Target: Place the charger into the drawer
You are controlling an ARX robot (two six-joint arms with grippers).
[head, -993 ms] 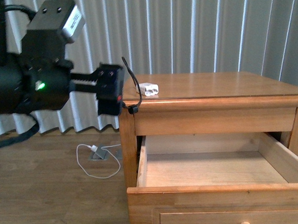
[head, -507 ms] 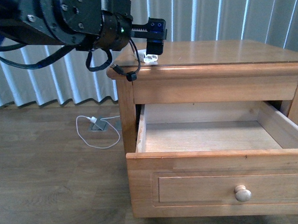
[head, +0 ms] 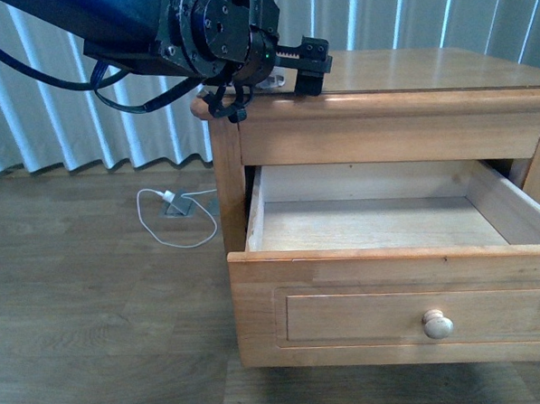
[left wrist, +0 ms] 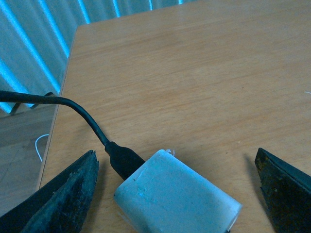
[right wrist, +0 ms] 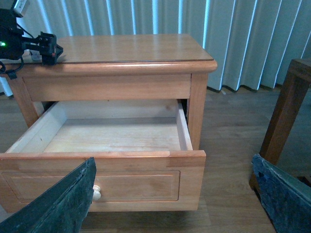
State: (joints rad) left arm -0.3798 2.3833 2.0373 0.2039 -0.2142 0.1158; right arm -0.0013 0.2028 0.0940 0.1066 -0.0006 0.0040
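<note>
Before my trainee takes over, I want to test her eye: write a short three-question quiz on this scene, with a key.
1. True or false: the drawer is pulled open.
2. Where does the charger lie? A) in the drawer B) on the cabinet top C) on the floor
3. Fill in: the left tool is ___, one finger on each side of the charger.
Key: 1 true; 2 B; 3 open.

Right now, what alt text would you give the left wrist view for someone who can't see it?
A small white charger, black cable attached, lies on a wooden tabletop between the dark fingers of the open left pincer, neither touching it.
</note>
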